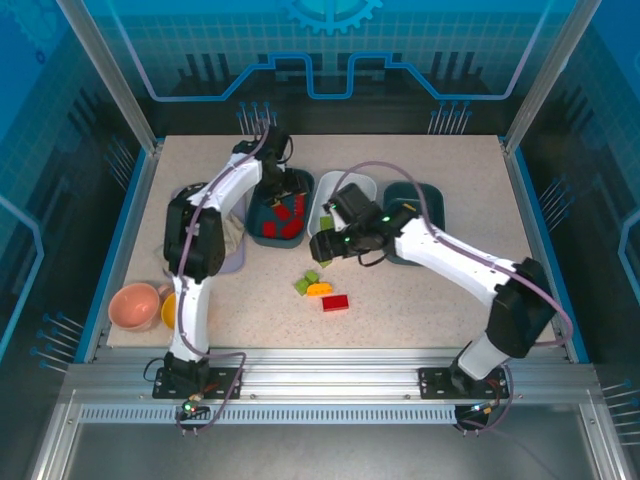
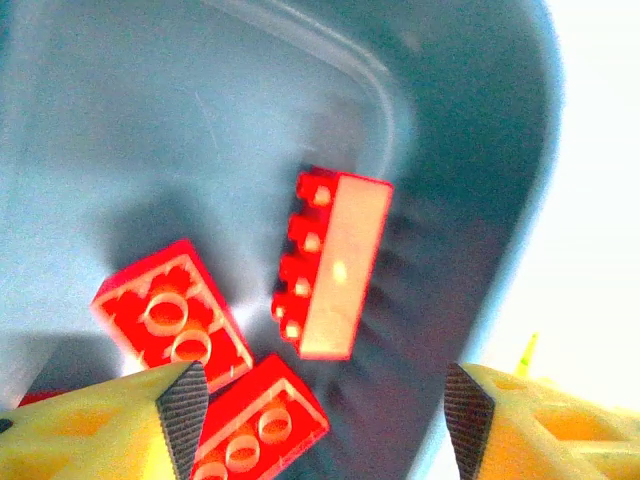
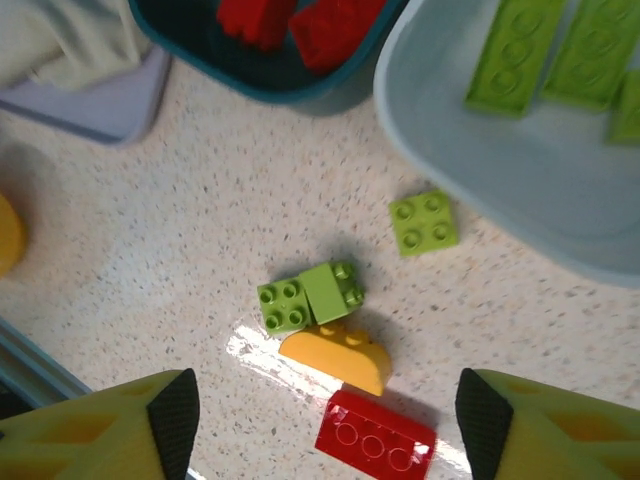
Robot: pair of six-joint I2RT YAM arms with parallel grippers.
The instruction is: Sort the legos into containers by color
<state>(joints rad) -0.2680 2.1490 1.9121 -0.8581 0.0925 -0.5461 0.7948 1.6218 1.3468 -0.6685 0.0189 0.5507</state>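
Left jaws: wide; red brick [image 2: 335, 265] among reds in teal tray [image 2: 200, 120].
Right jaws: wide over loose bricks [image 3: 310, 295], white tray's [image 3: 445, 155] 6 o'clock.

Probably a robotics lab: aluminium frame [image 1: 330, 385] and blue panels [image 1: 330, 40] enclose the table [image 1: 420, 310].

On the speckled bench [image 3: 150, 250], a lime green brick [image 3: 310, 298] touches a yellow curved piece [image 3: 337, 357], and a red brick [image 3: 376, 443] lies just beside that. A small green square [image 3: 424, 222] lies near the white tray [image 3: 520, 185], which holds green plates [image 3: 510, 55]. The teal tray [image 3: 290, 85] holds red bricks [image 3: 335, 25].
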